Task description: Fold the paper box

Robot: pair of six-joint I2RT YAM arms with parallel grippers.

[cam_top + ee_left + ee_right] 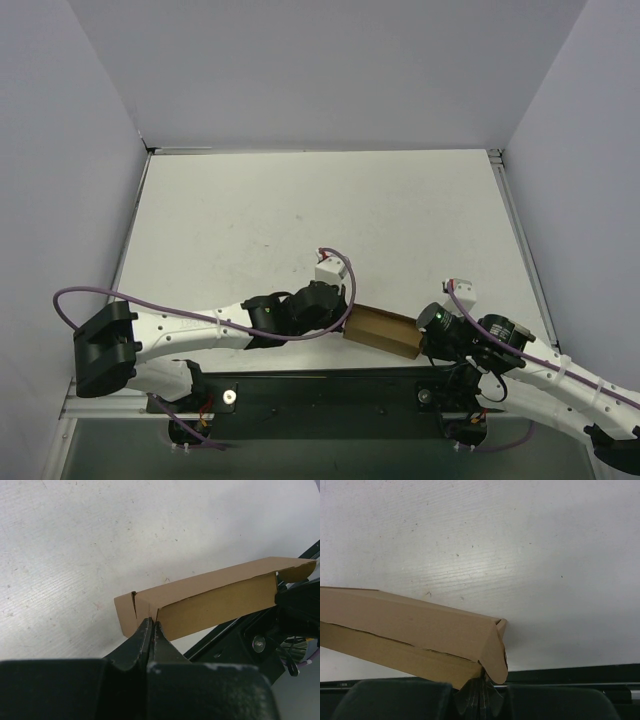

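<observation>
The paper box is a brown cardboard piece folded into a long narrow box. It is held just above the table's near edge, between the two grippers. My left gripper is at its left end. In the left wrist view the jaws are shut, pinching the lower edge of the box beside a slit. My right gripper is at its right end. In the right wrist view the jaws are shut on the box's lower corner, under a rounded end flap.
The white table stretches away behind the box, with grey walls on three sides. A black base strip runs along the near edge right under the box. Purple cables loop off both arms.
</observation>
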